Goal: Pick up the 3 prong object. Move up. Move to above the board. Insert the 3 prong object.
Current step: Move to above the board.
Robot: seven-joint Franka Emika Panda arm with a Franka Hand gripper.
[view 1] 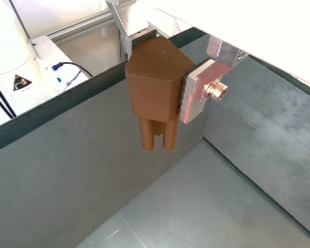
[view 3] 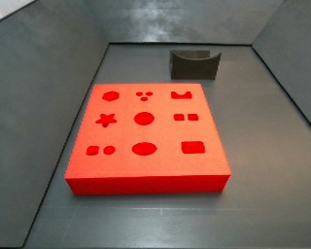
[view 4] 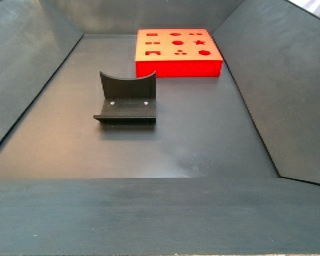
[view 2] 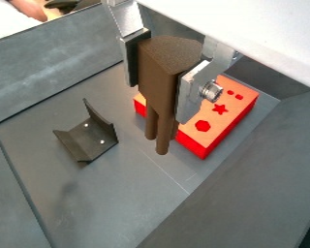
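Note:
My gripper (view 1: 161, 82) is shut on the 3 prong object (view 1: 155, 92), a brown wooden piece with a blocky top and thin prongs hanging below. It also shows in a wrist view (view 2: 161, 87), held high above the grey floor. The board (view 3: 147, 136) is a flat red slab with darker cut-out shapes; it lies on the floor in both side views (view 4: 176, 50). In a wrist view the board's corner (view 2: 220, 118) shows behind and beside the held piece. Neither side view shows the gripper.
The fixture (view 4: 127, 97), a dark bracket on a base plate, stands on the floor apart from the board, and shows in a side view (view 3: 194, 63) and a wrist view (view 2: 88, 139). Sloping grey walls (view 3: 42, 107) enclose the floor.

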